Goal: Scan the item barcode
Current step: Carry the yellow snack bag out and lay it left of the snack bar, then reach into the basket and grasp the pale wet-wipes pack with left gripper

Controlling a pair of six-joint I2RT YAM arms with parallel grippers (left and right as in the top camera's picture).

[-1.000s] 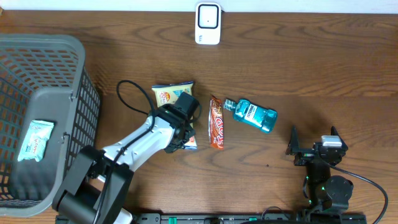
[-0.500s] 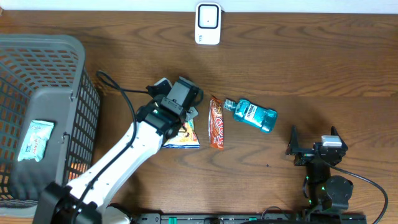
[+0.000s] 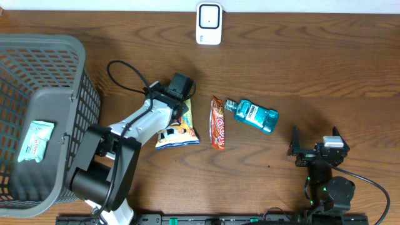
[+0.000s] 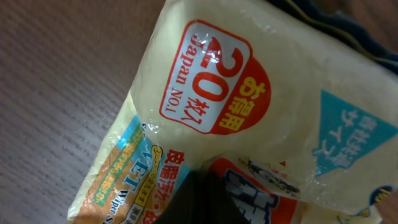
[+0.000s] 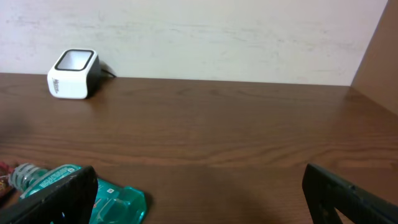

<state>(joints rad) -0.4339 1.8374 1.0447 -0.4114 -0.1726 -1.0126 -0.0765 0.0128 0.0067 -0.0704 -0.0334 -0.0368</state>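
The surface point(image 3: 312, 69) is dark brown wood with strong grain, and in the right wrist view it ends at a pale wall point(image 5: 217, 37). A white scanner point(image 3: 209, 24) sits at that far edge. Nearer than the scanner and a little left of it, the left end effector point(image 3: 180, 114) is clenched on the wipes packet point(image 3: 178, 132); I cannot tell whether the packet is clear of the wood. Directly nearer than the scanner lies a snack stick point(image 3: 217, 123), with a teal bottle point(image 3: 253, 115) just right of it. Far left of the scanner stands a grey basket point(image 3: 37, 69). Near and well right of the scanner, the right end effector point(image 3: 315, 142) is released and holds nothing.
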